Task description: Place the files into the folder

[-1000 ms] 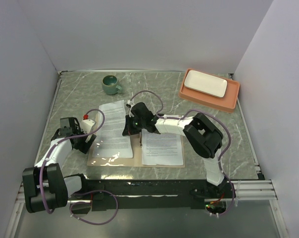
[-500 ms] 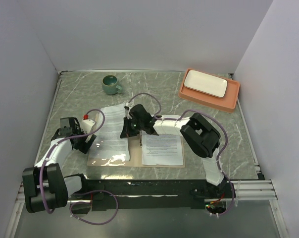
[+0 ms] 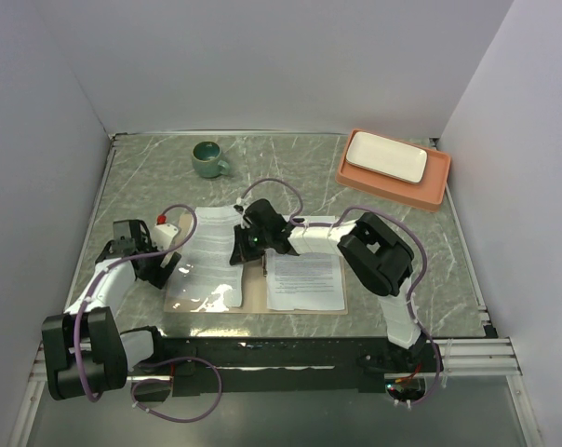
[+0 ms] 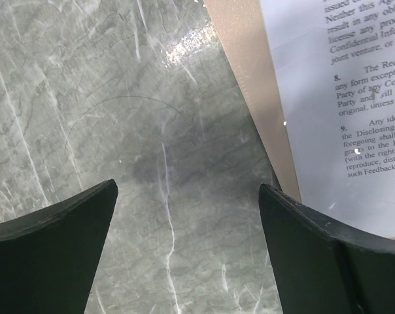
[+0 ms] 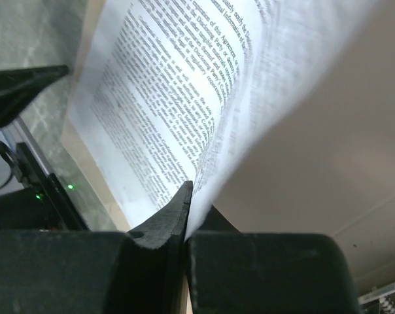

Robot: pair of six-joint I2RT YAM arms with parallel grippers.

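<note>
The tan folder lies open near the table's front edge. One printed sheet lies flat on its right half. A second printed sheet lies over the left half, its right edge lifted. My right gripper is shut on that edge; the right wrist view shows the paper pinched between the fingers, curling up over the folder. My left gripper is open and empty beside the folder's left edge. In the left wrist view it hovers over bare marble, with folder and sheet at right.
A green mug stands at the back. An orange tray holding a white rectangular plate sits at the back right. Purple cables loop over both arms. White walls enclose the table on three sides.
My right gripper has drawn the left sheet towards the front, further onto the folder's left half, and its held edge has curled. The left arm has not moved.
</note>
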